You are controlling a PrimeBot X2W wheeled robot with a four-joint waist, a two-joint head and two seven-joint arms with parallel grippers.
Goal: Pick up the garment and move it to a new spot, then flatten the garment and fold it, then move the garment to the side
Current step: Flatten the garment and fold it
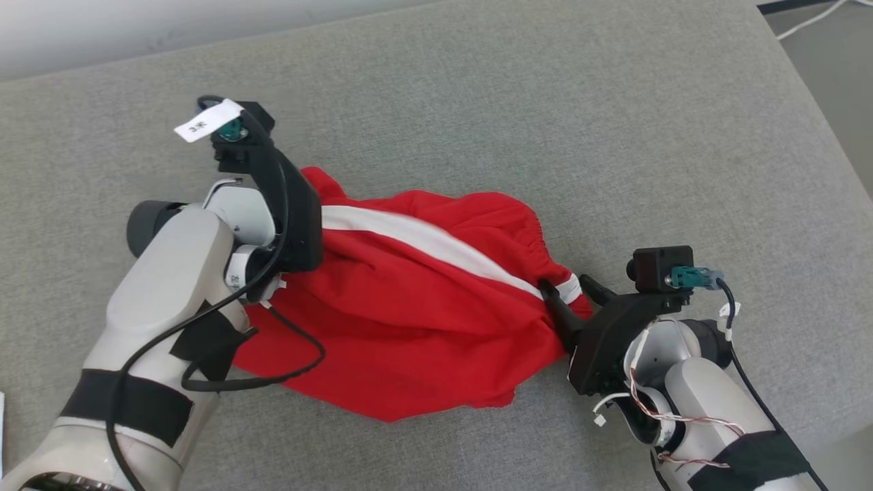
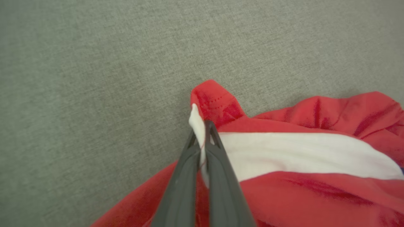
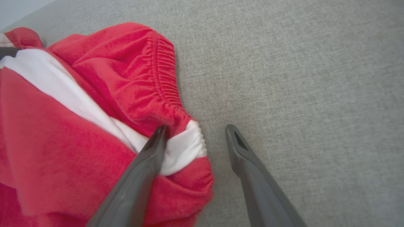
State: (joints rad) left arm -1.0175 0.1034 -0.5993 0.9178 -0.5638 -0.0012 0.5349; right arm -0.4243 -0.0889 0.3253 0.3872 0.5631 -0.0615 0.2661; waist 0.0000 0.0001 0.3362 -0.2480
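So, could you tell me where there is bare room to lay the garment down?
The widest bare patch of gray surface lies beyond the red garment, up to the far edge. More room lies right of the right gripper. The middle is crowded: the garment stretches from there to the left gripper, and the near strip in front of it is narrow.

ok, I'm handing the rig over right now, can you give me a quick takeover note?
Left gripper: shut on the garment, pinching the white stripe at one end.
Right gripper: open around the waistband corner, not gripping yet.
Garment: bunched on the grey surface between the arms.
Done: one end gripped.
Left to do: close the right gripper, flatten, fold, move aside.
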